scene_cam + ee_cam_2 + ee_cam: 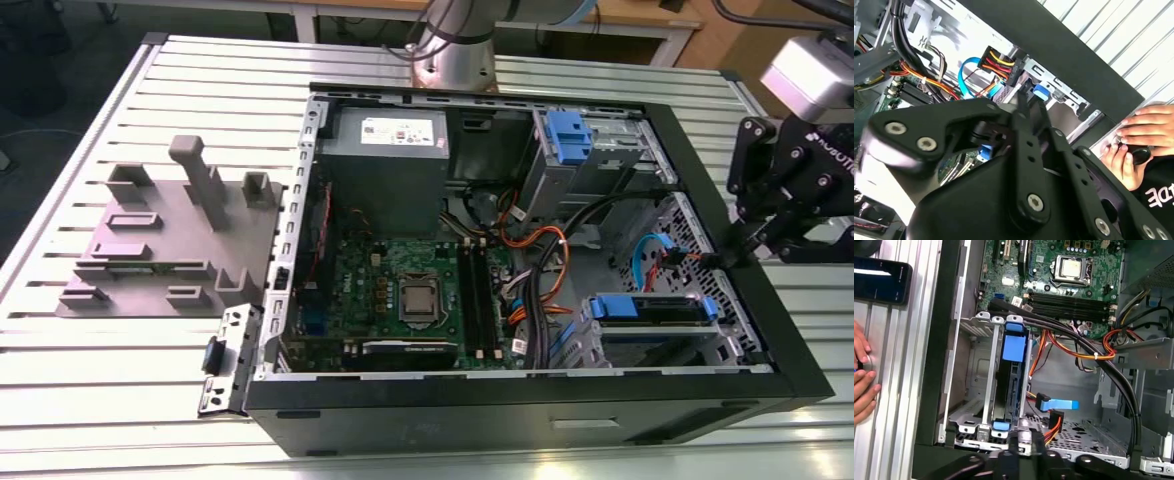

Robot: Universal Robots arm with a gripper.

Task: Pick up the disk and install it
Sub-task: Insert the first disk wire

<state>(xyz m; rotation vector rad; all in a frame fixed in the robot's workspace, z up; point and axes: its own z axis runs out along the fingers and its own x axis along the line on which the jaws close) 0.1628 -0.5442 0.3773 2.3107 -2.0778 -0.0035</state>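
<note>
Claw (742,255) hangs at the exterior view's right, just outside the open computer case (534,395), level with its side wall; from these pictures I cannot tell whether it is parted or closed, and nothing can be seen held in it. Just inside that wall, the disk (650,308) sits on edge in the metal drive cage (667,345) in the case's near corner at the exterior view's right, its blue rails showing along the top, so it looks already seated in its slot. In the first wrist view the disk (1013,375) appears as a narrow dark slab between the cage's silver bars, with a blue tab at each end. A flat blue data cable (1056,404) and a bundle of red, yellow and black power wires (1053,422) lie loose beside the cage, not plugged into the disk as far as can be seen. Further out lie the green motherboard (400,285) and the grey power supply (387,150), whose white sticker is too small to read. A person's hand (1141,132) rests on the slatted metal table (80,370), near the case. White lettering on the claw's arm is partly cut off.
</note>
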